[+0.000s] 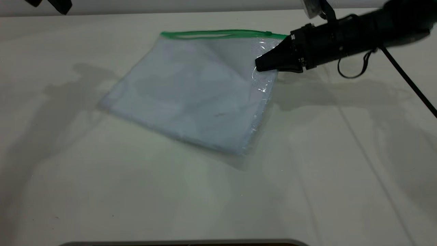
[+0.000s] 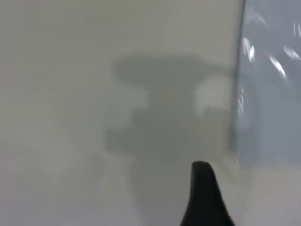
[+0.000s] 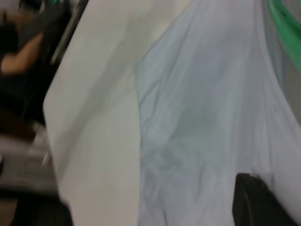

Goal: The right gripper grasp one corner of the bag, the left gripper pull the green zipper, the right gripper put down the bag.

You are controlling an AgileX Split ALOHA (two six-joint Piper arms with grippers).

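One corner of the bag (image 1: pixel 191 92) is the whole business at this moment: the right pincer (image 1: pixel 261 65) reaches in from the side and pinches the pouch at the end of its short edge just below the green zipper (image 1: pixel 218 33), jaws pressed together on the clear plastic, which crinkles and glints around the tips. That hold appears to lift the zipper side of the bag, so the green edge stands raised and fairly taut while the opposite long edge drags on the white tabletop (image 1: pixel 307 171); this seems the reason for the grasp, since a pouch held at that corner gives the slider something to be pulled against instead of sliding along with it. The small slider tab (image 1: pixel 269 33) sits on the zipper close to the held corner, so the pull, as I judge it, would run along the green strip away from the right pincer. The left pincer (image 1: pixel 51 4) hangs well away from the bag, beyond its zipper edge and off toward the far corner of the tabletop; its wrist view shows one black fingertip (image 2: pixel 203 188) over bare surface with the bag's edge to one side, and its jaws are spread. In the right wrist view the bag's pale sheet fills roughly the right half of the frame, folds running toward the grip, the green strip along one margin. The zipper pull has not yet begun.
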